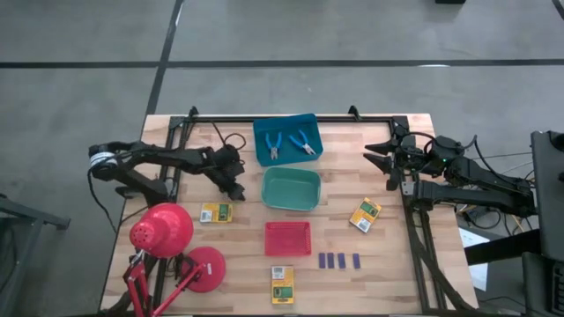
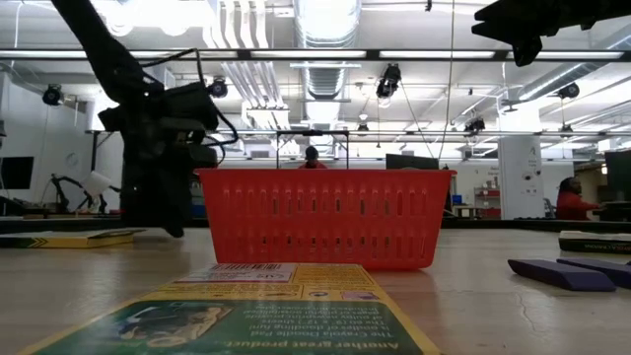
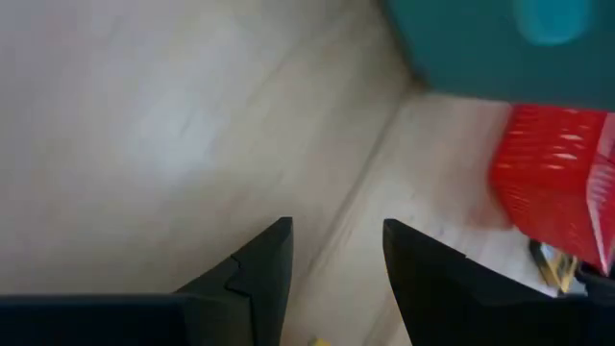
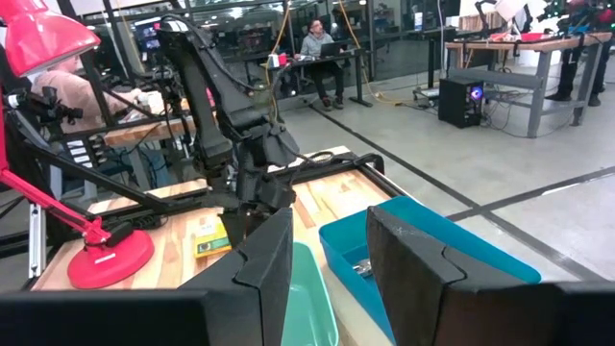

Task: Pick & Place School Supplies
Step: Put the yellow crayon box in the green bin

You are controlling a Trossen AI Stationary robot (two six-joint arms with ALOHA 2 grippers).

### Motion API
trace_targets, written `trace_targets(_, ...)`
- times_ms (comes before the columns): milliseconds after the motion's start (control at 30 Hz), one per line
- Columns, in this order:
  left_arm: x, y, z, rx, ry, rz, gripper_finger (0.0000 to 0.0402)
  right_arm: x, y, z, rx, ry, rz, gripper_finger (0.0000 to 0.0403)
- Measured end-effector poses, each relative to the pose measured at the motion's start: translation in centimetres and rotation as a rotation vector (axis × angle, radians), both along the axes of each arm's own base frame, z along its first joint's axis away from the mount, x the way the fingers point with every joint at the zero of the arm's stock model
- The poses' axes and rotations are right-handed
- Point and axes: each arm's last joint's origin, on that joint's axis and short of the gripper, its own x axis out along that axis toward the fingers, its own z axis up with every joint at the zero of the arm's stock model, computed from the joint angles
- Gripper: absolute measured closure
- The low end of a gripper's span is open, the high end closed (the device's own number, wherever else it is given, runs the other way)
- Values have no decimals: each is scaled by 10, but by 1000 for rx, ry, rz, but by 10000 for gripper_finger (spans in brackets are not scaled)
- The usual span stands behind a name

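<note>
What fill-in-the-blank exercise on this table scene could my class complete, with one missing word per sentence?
1. The two blue-handled pliers lie in the ____ tray.
2. The number of purple blocks in a row on the table is ____.
3. The left pincer hovers beside a yellow-and-green box, and its fingers are ____.
4. The tray nearest the purple blocks is ____.

Missing words: blue; four; open; red

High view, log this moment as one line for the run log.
left tool: open, empty, beside yellow-and-green box | right tool: open, idle at table's right edge | pliers: in blue tray
</note>
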Motion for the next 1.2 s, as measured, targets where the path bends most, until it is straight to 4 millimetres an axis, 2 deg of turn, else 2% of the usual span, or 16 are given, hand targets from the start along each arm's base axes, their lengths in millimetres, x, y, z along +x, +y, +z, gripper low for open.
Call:
trace_targets(233,14,-16,22,-15,240,294,234,0,0,0,0,0,0,275)
trace_targets(333,25,-23,43,65,259,322,234,0,0,0,0,0,0,275)
trace_targets(467,33,-36,73,109,415,530,234,0,0,0,0,0,0,275)
trace_targets(633,44,-58,96,214,506,554,234,0,0,0,0,0,0,275)
trace_targets(833,55,-78,89,241,705,614,234,0,0,0,0,0,0,275)
trace_targets(967,70,-89,83,269,778,601,234,0,0,0,0,0,0,275)
trace_targets(1200,97,-99,74,245,890,746,234,0,0,0,0,0,0,275)
